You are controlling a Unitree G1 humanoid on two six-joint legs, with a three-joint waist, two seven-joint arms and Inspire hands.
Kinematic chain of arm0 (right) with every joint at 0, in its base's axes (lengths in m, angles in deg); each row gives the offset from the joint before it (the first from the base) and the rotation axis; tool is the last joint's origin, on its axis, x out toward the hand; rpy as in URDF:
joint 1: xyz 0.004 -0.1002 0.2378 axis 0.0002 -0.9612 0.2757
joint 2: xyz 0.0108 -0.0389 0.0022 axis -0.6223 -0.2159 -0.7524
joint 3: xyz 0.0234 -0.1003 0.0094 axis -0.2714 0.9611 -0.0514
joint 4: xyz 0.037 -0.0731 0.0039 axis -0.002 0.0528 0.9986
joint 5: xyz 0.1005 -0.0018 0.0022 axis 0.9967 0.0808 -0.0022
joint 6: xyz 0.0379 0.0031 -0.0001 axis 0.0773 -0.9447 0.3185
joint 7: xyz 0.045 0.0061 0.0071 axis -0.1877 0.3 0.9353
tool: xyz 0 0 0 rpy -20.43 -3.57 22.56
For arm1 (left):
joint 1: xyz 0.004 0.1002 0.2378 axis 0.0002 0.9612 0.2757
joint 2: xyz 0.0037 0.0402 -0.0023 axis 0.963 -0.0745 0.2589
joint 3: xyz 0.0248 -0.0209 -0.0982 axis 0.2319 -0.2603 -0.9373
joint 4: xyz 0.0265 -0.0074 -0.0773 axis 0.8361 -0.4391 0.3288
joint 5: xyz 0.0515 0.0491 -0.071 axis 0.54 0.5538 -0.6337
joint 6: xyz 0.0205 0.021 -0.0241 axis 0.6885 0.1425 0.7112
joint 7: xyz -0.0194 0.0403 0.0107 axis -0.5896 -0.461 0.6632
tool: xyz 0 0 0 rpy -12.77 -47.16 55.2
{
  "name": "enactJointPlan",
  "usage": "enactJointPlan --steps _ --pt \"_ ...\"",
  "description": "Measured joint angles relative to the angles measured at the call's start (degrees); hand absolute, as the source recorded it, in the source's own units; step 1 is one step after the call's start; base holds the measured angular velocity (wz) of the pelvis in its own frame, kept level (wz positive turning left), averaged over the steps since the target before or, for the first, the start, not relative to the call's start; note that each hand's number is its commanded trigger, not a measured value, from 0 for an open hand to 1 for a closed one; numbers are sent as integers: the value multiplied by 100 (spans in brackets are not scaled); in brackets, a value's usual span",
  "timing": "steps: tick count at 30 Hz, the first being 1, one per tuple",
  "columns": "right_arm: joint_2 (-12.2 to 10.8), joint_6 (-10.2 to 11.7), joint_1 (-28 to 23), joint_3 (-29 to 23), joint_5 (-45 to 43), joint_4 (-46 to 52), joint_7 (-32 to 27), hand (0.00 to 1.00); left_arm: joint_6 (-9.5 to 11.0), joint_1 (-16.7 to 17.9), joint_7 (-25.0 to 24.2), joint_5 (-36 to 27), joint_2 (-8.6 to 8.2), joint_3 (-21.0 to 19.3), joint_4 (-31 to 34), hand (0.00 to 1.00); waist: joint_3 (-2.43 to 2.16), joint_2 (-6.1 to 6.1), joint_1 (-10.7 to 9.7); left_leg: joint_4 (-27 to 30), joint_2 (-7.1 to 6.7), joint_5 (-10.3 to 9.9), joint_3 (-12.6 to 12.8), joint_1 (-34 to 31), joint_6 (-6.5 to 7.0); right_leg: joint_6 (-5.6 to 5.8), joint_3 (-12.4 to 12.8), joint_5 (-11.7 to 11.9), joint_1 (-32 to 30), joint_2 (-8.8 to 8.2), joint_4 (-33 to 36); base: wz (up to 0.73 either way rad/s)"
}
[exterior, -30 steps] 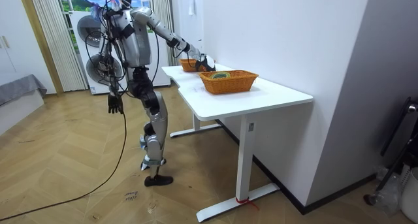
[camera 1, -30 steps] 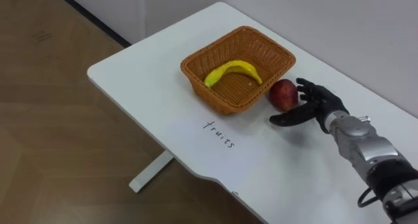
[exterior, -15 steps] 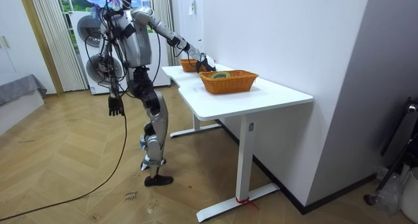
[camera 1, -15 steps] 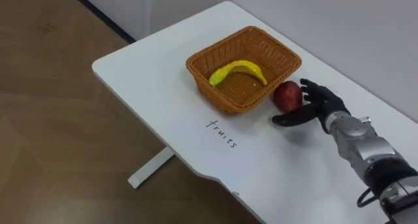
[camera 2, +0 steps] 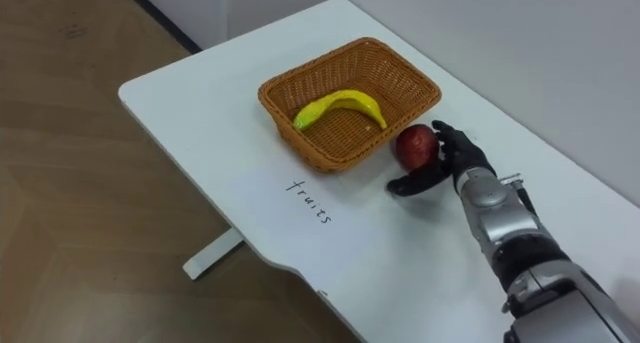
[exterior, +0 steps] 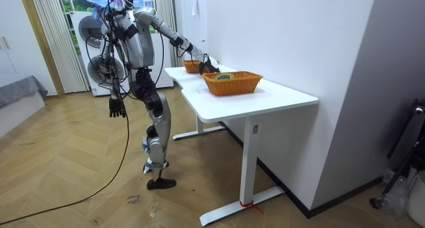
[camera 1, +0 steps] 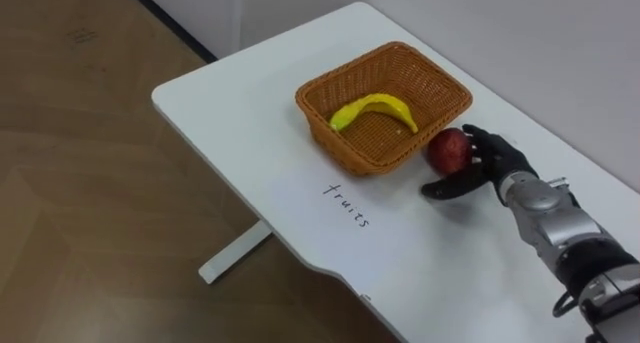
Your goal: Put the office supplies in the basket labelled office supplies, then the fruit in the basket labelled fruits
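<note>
Fingers (camera 1: 482, 141) of the right hand (camera 1: 500, 164) are open beside the apple (camera 1: 446, 150).
Thumb wide, a lift could drop it.

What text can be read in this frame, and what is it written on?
"fruits": handwritten in dark pen on white paper on the table, just in front of the wicker basket.
No other text shows on the banana, the red apple or the right hand open beside it.
</note>
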Motion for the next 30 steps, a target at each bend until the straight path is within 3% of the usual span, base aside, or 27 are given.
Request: enactJointPlan --steps 1,2,3,4,6,16,24,30 --pt "-1 0 11 22 0 -19 2 46 0 -1 0 0 5 0 0 0 0 -6 0 3 0 -1 0 -2 -1 0 0 0 0 2 0 0" --pt "-5 -2 27 55 -4 -57 10 54 0 -3 0 0 20 0 1 0 -1 -23 0 8 0 -4 -2 -4 -5 -1 -1 1 0 6 0 0" --pt "-10 -2 37 85 -26 -85 10 78 0 -6 0 0 34 0 2 0 -1 -42 -1 22 -1 -9 -7 -17 -10 -3 -1 2 0 12 -1 0" --pt "-10 -3 46 97 -47 -86 9 92 -1 -7 0 0 39 0 2 0 0 -52 -4 31 -1 -12 -10 -27 -13 -6 -4 3 -1 16 0 3" --pt "-9 -37 122 106 -228 -158 -71 100 -3 -23 0 0 54 5 2 0 12 -84 -6 65 0 -22 -31 -63 -21 -14 -32 9 -3 32 0 5" --pt "68 -75 205 218 -669 -193 -363 100 -32 -38 -1 0 168 61 4 0 22 -74 4 159 31 -128 -105 -96 -29 -12 -47 12 1 99 41 1" --pt "38 -67 225 204 -431 -178 -320 100 -51 -38 0 1 146 183 9 0 19 96 -12 149 35 -170 -104 -86 -18 -4 -83 10 -22 76 101 0" --pt "38 -65 225 204 -389 -179 -315 100 -44 -36 0 3 144 217 9 0 17 102 -7 143 36 -169 -102 -82 -17 -4 -103 9 -25 54 107 0"
